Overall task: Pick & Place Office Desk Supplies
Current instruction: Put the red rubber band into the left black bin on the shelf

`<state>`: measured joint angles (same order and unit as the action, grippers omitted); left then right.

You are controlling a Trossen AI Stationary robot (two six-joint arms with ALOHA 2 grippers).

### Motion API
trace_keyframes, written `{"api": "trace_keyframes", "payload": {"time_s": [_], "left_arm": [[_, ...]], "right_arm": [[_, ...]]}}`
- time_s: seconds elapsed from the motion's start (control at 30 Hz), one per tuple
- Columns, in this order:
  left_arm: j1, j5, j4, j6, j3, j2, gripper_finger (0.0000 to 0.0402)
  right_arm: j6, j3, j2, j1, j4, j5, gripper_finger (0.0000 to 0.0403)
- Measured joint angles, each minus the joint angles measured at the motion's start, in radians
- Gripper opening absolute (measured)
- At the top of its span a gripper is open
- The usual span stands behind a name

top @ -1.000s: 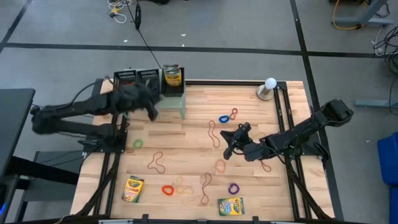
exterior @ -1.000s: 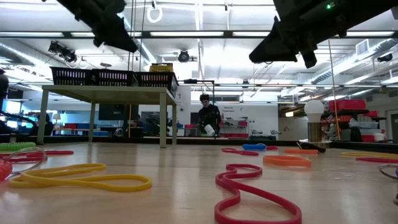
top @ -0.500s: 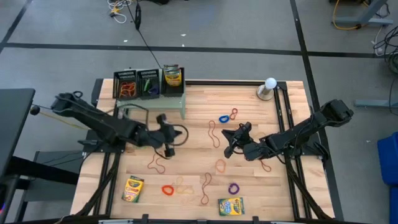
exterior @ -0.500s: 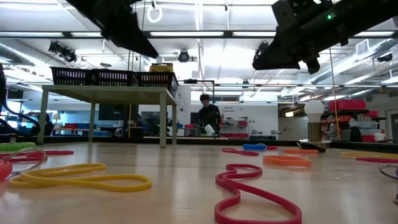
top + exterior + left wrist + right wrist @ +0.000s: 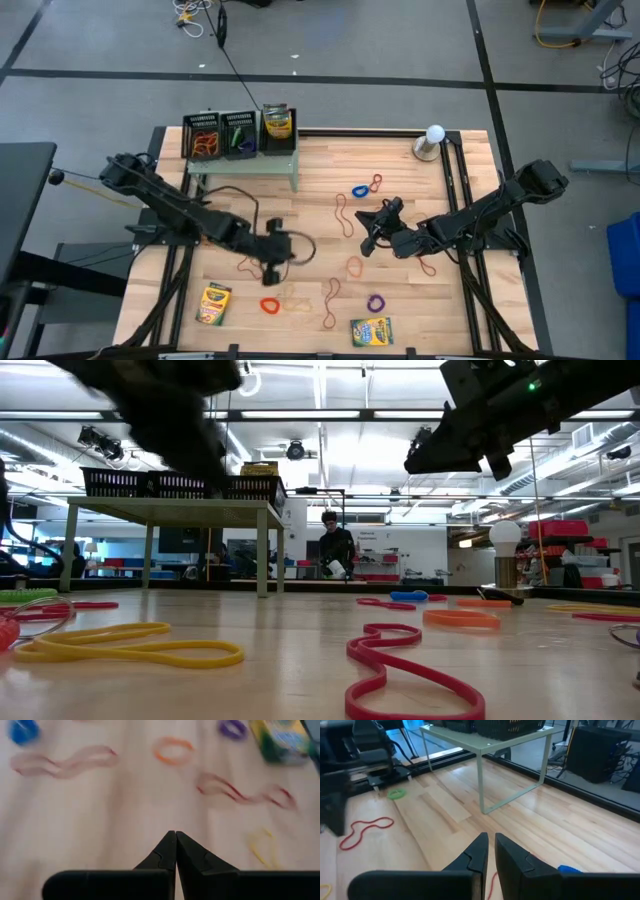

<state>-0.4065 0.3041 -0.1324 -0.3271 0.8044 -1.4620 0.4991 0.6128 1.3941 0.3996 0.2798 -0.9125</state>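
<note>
Presently, by view:

High view, step in hand: the left gripper (image 5: 272, 272) is out over the worktop (image 5: 320, 200) among loose rubber bands, near the red band (image 5: 269, 306) and the tan band (image 5: 250, 263); judged, a pick of one band comes next. Part the fingers before descending and straddle a single strand.
High view, right gripper (image 5: 365, 243): waits above mid-worktop, nothing seen in it.
High view, containers: three black mesh trays (image 5: 240, 134) sit on the pale green stand (image 5: 245, 165); one holds orange bands, one green, one a crayon box (image 5: 277, 122).
High view, still out: two crayon boxes (image 5: 213, 304) near the front edge.
Low view: trays show on the stand (image 5: 170, 510); contents hidden; red band (image 5: 130, 647) lies nearest.
Left wrist view: fingers (image 5: 162, 855) pressed together, empty, above bare wood.
Right wrist view: fingers (image 5: 479, 851) nearly together, a narrow slit between, holding nothing.
</note>
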Motion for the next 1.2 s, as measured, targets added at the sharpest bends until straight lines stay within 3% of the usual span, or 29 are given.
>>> {"api": "trace_keyframes", "payload": {"time_s": [0.2,0.3,0.53,0.77,0.9,1.1,1.2], "left_arm": [[-0.106,-0.025,-0.332,-0.202,0.040,0.008,0.0044],[-0.155,-0.051,-0.422,-0.289,0.025,0.003,0.0071],[-0.244,-0.103,-0.451,-0.339,-0.028,-0.042,0.0119],[-0.262,-0.083,-0.454,-0.328,-0.055,-0.125,0.0124],[-0.262,-0.072,-0.447,-0.302,-0.052,-0.146,0.0111],[-0.262,-0.087,-0.435,-0.305,-0.053,-0.148,0.0020],[-0.261,-0.088,-0.428,-0.317,-0.054,-0.137,0.0006]], "right_arm": [[-0.018,0.000,0.000,0.000,-0.004,0.001,0.0039],[-0.018,0.000,0.000,0.000,-0.006,0.001,0.0039],[-0.018,0.000,0.000,0.000,-0.013,0.004,0.0039],[-0.018,0.000,0.000,0.000,-0.019,0.004,0.0039],[-0.017,0.000,0.000,0.000,-0.022,0.004,0.0039],[-0.017,0.000,0.000,0.000,-0.022,0.003,0.0039],[-0.017,0.000,0.000,0.000,-0.022,0.003,0.0039]]}}
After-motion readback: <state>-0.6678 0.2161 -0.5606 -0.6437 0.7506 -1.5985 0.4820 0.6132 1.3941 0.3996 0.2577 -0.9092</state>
